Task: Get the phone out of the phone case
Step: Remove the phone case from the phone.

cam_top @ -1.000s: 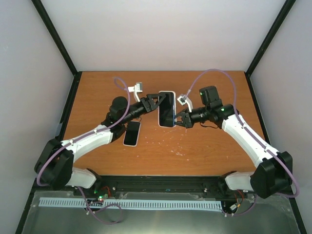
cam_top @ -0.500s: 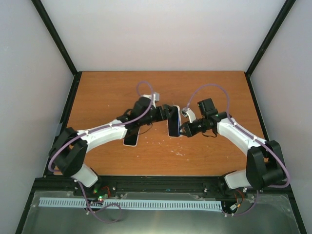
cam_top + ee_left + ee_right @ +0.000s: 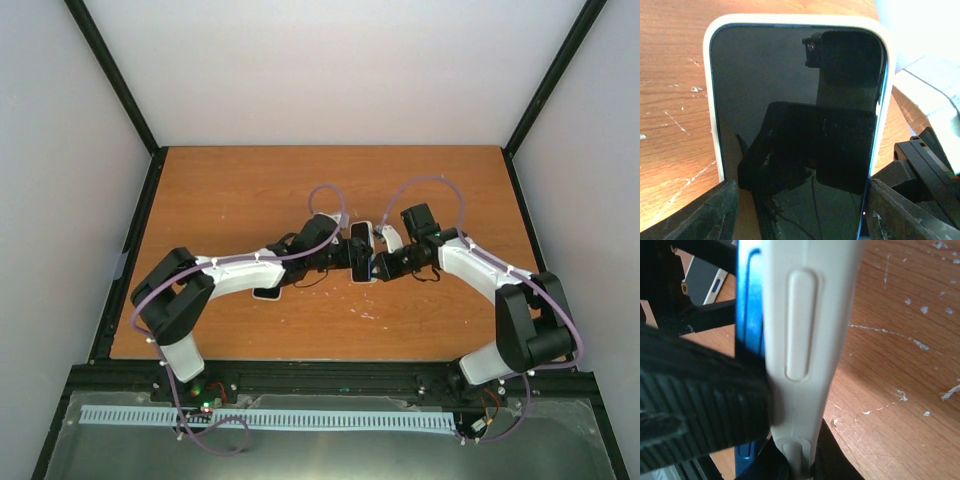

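Between the two claws, above the middle of the table [image 3: 220, 190], held up on its end: phone [image 3: 795, 100] inside pale case [image 3: 715, 100], dark glass turned to the left wrist camera. Probably light and stiff, with smooth slippery glass and a breakable screen; case likely softer, bending at the rim. Right claw [image 3: 378, 264] closed tight on one long edge, pinching case rim but not the blue side of the phone. Left claw [image 3: 345, 257] spread wide, one finger [image 3: 700, 212] at each side of the lower end; cannot tell whether pressing or only near. Better to take the case alone at a corner and peel the rim back, pushing the phone from behind, never squeezing the glass. Under the left arm, second flat phone [image 3: 268, 290] lying on the wood, near. Plenty of bare wood toward the far edge; side walls [image 3: 60, 200] well apart.
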You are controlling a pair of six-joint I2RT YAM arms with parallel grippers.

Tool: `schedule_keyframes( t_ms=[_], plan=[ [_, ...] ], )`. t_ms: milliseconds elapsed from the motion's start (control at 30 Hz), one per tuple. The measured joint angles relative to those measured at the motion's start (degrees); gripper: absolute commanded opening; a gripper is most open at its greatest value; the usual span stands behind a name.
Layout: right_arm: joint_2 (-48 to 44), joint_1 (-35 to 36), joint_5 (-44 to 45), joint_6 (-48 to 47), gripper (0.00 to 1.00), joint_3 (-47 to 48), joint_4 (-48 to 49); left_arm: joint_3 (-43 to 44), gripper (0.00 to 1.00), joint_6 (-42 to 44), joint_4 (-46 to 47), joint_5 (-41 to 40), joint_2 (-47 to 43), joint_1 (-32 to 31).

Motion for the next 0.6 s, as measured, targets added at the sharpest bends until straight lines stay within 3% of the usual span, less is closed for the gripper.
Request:
schedule_keyframes(
  t_ms=[233,600],
  plan=[
    [1.1,-0.1,0.4,1.1,0.03,0.1,0.2,0.0,0.69,0.0,0.2,0.1,1.2,-1.1],
    [2.8,-0.5,1.2,2.7,0.03,1.6,-0.5,-1.6,0.70,1.0,-4.5,-12.6,-2.8,-7.8]
  ],
)
